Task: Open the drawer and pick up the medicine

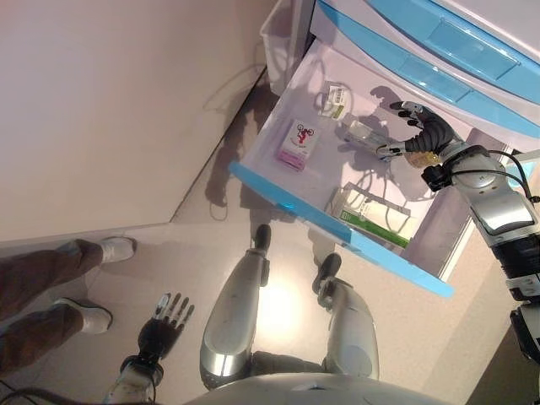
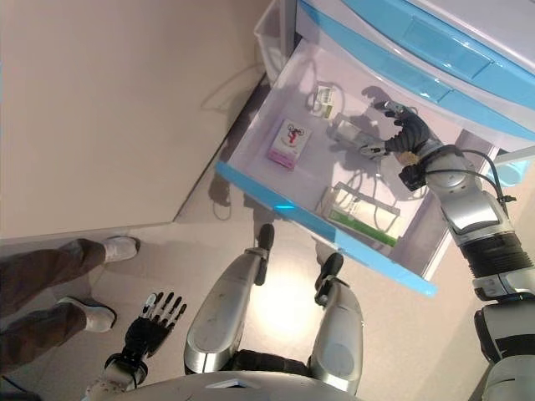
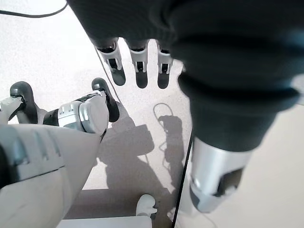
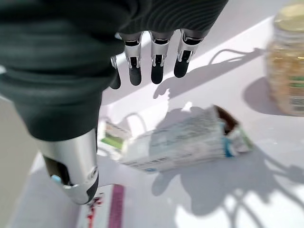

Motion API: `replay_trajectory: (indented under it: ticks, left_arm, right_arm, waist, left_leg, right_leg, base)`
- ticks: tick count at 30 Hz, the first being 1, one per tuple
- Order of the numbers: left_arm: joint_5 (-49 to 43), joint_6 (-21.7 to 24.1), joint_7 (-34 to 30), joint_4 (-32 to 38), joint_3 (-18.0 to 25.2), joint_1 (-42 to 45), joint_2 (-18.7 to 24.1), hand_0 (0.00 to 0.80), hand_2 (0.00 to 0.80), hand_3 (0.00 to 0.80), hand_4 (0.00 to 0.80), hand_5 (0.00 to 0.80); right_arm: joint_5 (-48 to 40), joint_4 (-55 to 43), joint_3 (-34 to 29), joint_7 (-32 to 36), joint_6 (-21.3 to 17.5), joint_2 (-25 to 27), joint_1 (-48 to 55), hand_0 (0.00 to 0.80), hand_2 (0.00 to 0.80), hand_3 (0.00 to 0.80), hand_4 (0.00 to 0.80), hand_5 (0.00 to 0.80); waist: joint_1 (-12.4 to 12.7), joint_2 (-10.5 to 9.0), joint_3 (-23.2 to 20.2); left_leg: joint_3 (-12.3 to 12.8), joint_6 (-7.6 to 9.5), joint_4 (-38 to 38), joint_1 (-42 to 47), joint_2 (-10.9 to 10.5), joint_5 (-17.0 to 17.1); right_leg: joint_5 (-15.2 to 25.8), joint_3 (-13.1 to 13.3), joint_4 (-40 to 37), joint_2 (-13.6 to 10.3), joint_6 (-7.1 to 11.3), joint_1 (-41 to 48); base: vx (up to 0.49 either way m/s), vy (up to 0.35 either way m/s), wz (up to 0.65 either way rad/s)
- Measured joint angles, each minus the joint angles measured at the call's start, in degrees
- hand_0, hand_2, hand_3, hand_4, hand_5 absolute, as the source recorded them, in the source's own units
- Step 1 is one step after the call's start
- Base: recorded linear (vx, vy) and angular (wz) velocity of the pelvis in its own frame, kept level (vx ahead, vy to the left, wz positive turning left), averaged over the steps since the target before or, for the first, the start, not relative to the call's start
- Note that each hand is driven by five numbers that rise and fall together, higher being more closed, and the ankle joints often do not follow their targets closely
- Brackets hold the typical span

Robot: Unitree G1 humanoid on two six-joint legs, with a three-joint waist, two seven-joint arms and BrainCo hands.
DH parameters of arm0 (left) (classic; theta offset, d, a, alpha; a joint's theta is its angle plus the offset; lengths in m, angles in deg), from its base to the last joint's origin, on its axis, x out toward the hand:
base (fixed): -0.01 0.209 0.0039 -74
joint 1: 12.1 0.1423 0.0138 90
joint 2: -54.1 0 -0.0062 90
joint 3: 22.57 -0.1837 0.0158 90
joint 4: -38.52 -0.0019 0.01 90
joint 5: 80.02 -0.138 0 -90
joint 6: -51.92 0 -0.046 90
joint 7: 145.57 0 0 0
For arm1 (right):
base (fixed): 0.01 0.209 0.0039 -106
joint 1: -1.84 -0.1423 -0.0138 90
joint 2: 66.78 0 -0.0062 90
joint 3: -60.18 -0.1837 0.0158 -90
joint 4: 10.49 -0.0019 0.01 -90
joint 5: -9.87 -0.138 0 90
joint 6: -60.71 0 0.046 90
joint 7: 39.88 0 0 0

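Drawer (image 1: pixel 253 173) standing pulled open; step now: picking medicine.
Right hand (image 1: pixel 424 128) hovering inside drawer, fingers spread, grasping nothing.
Crumpled medicine box (image 4: pixel 183 140) lying on drawer floor just beneath right hand.
Next: lowering, closing fingers round box.
Left hand (image 1: pixel 166 319) hanging idle, released, well outside drawer.

**Drawer open, medicine lying inside**

The white drawer (image 1: pixel 278 126) with its blue front is standing pulled fully out. Inside, a white crumpled medicine packet (image 4: pixel 183 140) is lying flat mid-floor, a pink-edged box (image 1: pixel 298 143) is resting near the left wall, and a green-striped box (image 1: pixel 371 218) is lying by the front.
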Motion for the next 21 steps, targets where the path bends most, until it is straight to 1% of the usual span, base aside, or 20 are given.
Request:
replay_trajectory:
  ticks: [5, 11, 19, 21]
  left_arm:
    - [0.01, -0.01, 1.10, 0.02, -0.34, -0.02, -0.34, 0.000, 0.000, 0.000, 0.000, 0.000]
    - [0.01, -0.23, 1.56, 0.03, -1.07, -0.04, -0.73, 0.000, 0.000, 0.000, 0.000, 0.000]
    - [0.02, -0.44, 2.01, 0.51, -1.13, -0.05, -0.77, 0.000, 0.000, 0.000, 0.000, 0.000]
    - [0.03, -0.95, 2.04, 0.60, -1.23, -0.05, -0.76, 0.000, 0.000, 0.000, 0.000, 0.000]
  right_arm:
    - [0.05, 4.48, 1.28, -0.90, 0.34, 0.01, -0.54, 0.000, 0.000, 0.000, 0.000, 0.000]
    - [1.15, 7.97, 1.66, -0.93, 0.46, 0.02, -2.32, 0.000, 0.000, 0.000, 0.000, 0.000]
    - [2.26, 10.58, 1.89, -0.71, 0.44, 0.02, -2.48, 0.000, 0.000, 0.000, 0.000, 0.000]
    - [2.80, 11.92, 3.48, -0.60, 0.48, 0.03, -3.40, 0.000, 0.000, 0.000, 0.000, 0.000]
  waist:
    - [-0.05, 0.23, 0.01]
    - [0.53, 1.44, 0.02]
    - [0.93, 1.50, 0.04]
    - [0.92, 1.50, 0.04]
  left_leg:
    - [-0.09, 0.00, -1.05, 0.45, -0.40, 0.99]
    - [-0.09, -0.30, -1.05, 0.32, -0.60, 0.86]
    - [-0.19, -0.41, -1.01, 0.17, -0.60, 1.06]
    - [-0.20, -0.41, -1.01, 0.15, -0.60, 1.06]
  right_leg:
    - [-0.01, -0.05, 0.25, -0.42, 0.00, -0.21]
    - [-0.02, 0.14, 1.09, -0.73, 0.00, -0.67]
    - [-0.13, 0.14, 1.83, -0.83, -0.13, -1.03]
    - [-0.13, 0.14, 1.83, -0.83, -0.13, -1.04]
  base:
    - [0.000, 0.015, 0.02]
    - [0.000, 0.000, 0.00]
    - [0.000, 0.000, 0.00]
    - [0.016, -0.002, 0.00]
